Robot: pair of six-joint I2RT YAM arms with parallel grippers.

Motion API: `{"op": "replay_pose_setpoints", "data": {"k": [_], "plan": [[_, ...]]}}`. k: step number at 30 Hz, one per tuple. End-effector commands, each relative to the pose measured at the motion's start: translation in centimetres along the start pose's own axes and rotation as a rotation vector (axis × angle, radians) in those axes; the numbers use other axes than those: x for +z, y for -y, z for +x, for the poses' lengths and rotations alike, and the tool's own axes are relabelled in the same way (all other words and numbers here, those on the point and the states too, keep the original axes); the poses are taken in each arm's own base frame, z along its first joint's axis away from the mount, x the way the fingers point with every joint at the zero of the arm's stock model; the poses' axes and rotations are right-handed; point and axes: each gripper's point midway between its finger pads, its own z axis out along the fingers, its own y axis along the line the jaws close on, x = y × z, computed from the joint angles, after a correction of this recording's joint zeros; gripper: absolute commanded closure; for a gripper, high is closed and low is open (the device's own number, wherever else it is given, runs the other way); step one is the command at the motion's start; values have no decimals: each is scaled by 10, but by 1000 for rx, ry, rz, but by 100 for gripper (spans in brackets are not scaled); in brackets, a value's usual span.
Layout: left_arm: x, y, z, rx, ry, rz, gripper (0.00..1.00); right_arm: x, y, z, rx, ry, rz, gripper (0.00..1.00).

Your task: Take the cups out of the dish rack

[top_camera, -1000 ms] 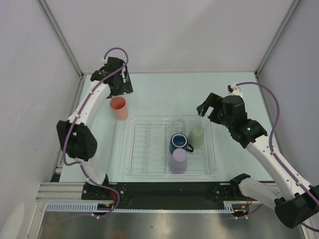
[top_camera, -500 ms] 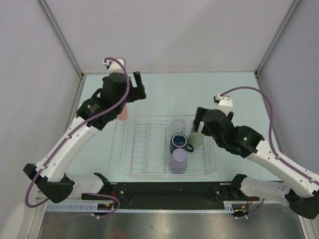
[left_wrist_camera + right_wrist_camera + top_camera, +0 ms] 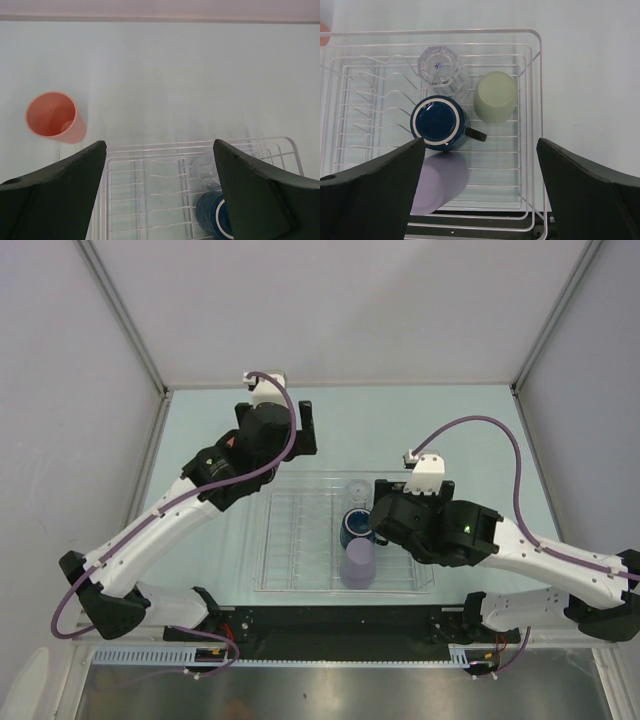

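The clear dish rack (image 3: pixel 295 540) holds a lavender cup (image 3: pixel 358 562), a dark blue mug (image 3: pixel 352 527) and a clear cup (image 3: pixel 357 488), all upside down. The pale green cup (image 3: pixel 495 96) shows only in the right wrist view, beside the mug (image 3: pixel 439 122), the clear cup (image 3: pixel 440 67) and the lavender cup (image 3: pixel 437 185). My right gripper (image 3: pixel 481 142) is open and empty above the rack's right half (image 3: pixel 395 515). The salmon-pink cup (image 3: pixel 52 117) stands upright on the table left of the rack (image 3: pixel 200 150). My left gripper (image 3: pixel 159 145) is open and empty above the rack's far edge (image 3: pixel 280 430).
The pale green table (image 3: pixel 450 430) is boxed in by white walls at the back and both sides. A black rail (image 3: pixel 330 625) with the arm bases runs along the near edge, just below the rack. My left arm covers the salmon-pink cup in the top view.
My left gripper has swung right, from the salmon-pink cup towards the rack's far edge. My right gripper has moved towards the near edge and over the rack, covering the pale green cup from above.
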Motion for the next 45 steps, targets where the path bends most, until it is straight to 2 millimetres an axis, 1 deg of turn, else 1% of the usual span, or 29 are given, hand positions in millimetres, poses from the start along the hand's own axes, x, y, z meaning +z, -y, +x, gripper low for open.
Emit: {"op": "replay_pose_setpoints", "data": {"k": [1,9,10,14,15,17,18,19,21,22,24,26,27,28,31,33,36,40,45], "plan": [[-1,-1,-9,-9,55,-14,7,-8,10,-16,13,64,58,0],[-3,-6,-7,9,61,-26,6,-12,12,-22,49,82,34,0],[-2,-6,-4,13,55,-25,6,-12,12,-22,52,82,29,0],[-6,-8,0,1,53,-18,6,-12,13,-23,34,91,22,0],[-10,-10,-2,-5,60,-16,6,-13,14,-23,17,94,21,0],[-13,-15,4,-3,54,-22,6,-13,11,-25,9,104,4,0],[-19,-19,2,-11,65,-21,6,-11,8,-25,-4,109,-6,0],[-20,-23,9,-2,52,-29,6,-10,5,-25,-10,110,-15,0],[-26,-30,12,-5,54,-37,6,-6,-6,-23,-28,109,-40,1],[-26,-34,20,6,36,-49,6,-5,-10,-22,-36,107,-49,0],[-28,-39,27,6,26,-55,6,0,-23,-17,-57,94,-67,0],[-29,-41,32,4,12,-55,6,4,-31,-11,-73,75,-75,0],[-29,-41,36,5,2,-51,6,8,-39,-4,-84,60,-82,0],[-31,-42,37,-1,-1,-50,6,11,-42,4,-92,47,-80,0],[-32,-43,43,-10,-14,-41,6,13,-55,22,-101,28,-99,0],[-32,-42,48,-15,-22,-33,5,15,-60,39,-122,8,-106,0],[-32,-41,52,-11,-32,-29,5,12,-65,53,-118,-8,-113,0],[-33,-41,55,-10,-38,-24,5,7,-74,65,-114,-25,-139,0],[-35,-42,60,-17,-43,-19,5,7,-81,87,-124,-62,-146,0]]}}
